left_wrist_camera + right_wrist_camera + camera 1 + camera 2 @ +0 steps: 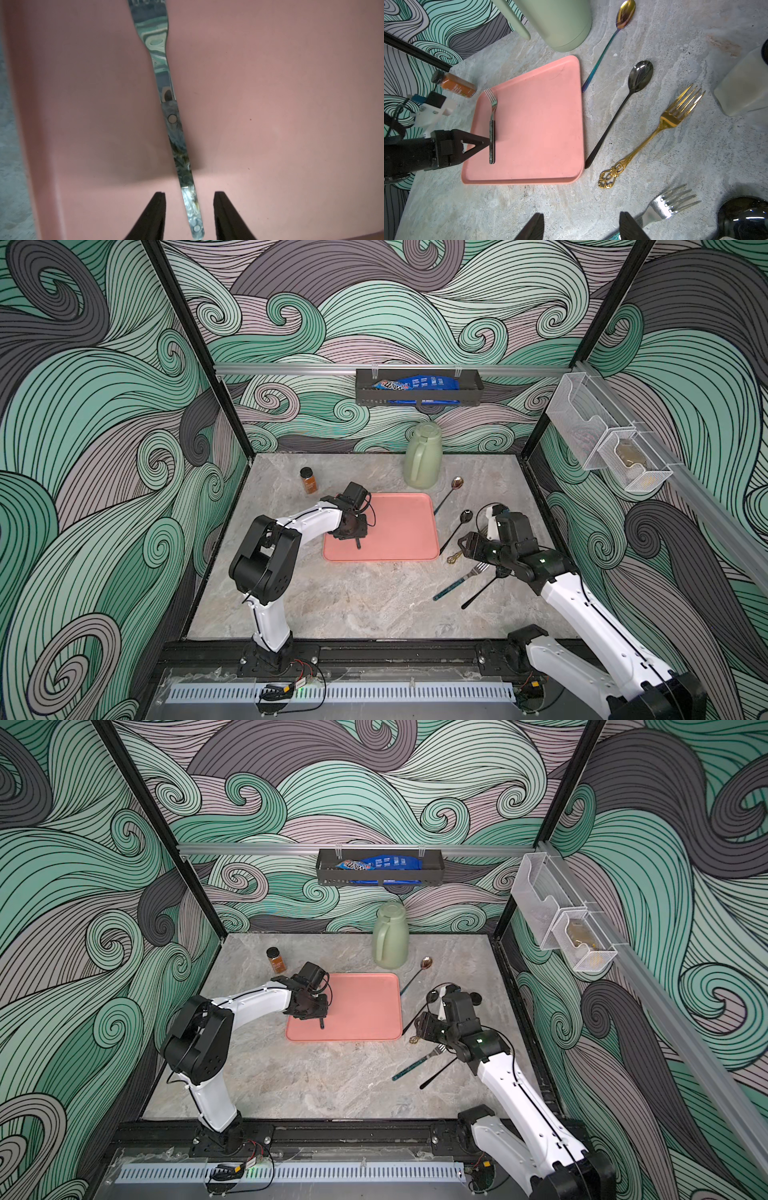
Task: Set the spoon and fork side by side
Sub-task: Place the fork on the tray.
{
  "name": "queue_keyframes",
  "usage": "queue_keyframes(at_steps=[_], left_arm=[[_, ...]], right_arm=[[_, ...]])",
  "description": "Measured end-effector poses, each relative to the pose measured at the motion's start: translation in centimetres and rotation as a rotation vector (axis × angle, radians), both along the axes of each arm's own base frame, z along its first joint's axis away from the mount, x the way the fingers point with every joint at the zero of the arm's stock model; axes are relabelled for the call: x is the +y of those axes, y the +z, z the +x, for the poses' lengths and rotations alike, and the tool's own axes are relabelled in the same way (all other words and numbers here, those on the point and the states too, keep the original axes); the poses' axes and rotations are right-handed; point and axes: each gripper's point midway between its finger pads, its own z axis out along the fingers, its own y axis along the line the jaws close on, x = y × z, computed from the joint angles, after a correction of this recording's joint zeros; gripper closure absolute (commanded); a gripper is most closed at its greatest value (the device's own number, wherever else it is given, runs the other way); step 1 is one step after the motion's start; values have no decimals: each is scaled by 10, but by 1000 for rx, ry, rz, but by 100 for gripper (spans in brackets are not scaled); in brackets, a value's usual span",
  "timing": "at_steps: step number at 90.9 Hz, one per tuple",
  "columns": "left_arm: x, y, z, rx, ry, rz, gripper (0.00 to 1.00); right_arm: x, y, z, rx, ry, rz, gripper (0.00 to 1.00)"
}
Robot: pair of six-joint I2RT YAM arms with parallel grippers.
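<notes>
A fork (174,124) with a marbled blue-green handle lies flat on the pink tray (270,104) near its left side (492,128). My left gripper (189,194) hovers over the handle end, open, with both fingers clear of the handle. It stands over the tray's left part in both top views (355,533) (316,1013). Right of the tray lie a black spoon (640,75) (465,516) and a rainbow spoon (625,13). My right gripper (581,214) (467,545) hangs open and empty above the table there.
A gold fork (654,133), a silver fork with a teal handle (668,205) and a second black spoon (743,216) lie by the right gripper. A green jug (423,456) and a spice bottle (308,480) stand behind the tray. A frosted cup (745,87) stands far right.
</notes>
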Motion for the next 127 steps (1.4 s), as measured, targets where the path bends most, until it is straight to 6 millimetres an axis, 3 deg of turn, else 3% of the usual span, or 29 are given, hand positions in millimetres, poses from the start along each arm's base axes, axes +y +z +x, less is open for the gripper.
queue_keyframes(at_steps=[10,27,40,76,113,127], left_arm=[[-2,-6,5,8,-4,26,66],[2,-16,5,28,2,70,79],[10,-16,4,29,-3,111,87],[29,-16,4,46,-18,163,89],[46,-17,2,46,-17,193,89],[56,-17,1,52,-1,196,89]], right_arm=[[-4,-5,1,4,-31,15,40],[-19,-31,-5,60,-104,27,41],[-30,-32,2,47,-155,38,41],[-32,-72,22,172,-148,-11,45],[-25,-66,9,178,-137,46,41],[-28,-81,-2,223,-170,50,42]])
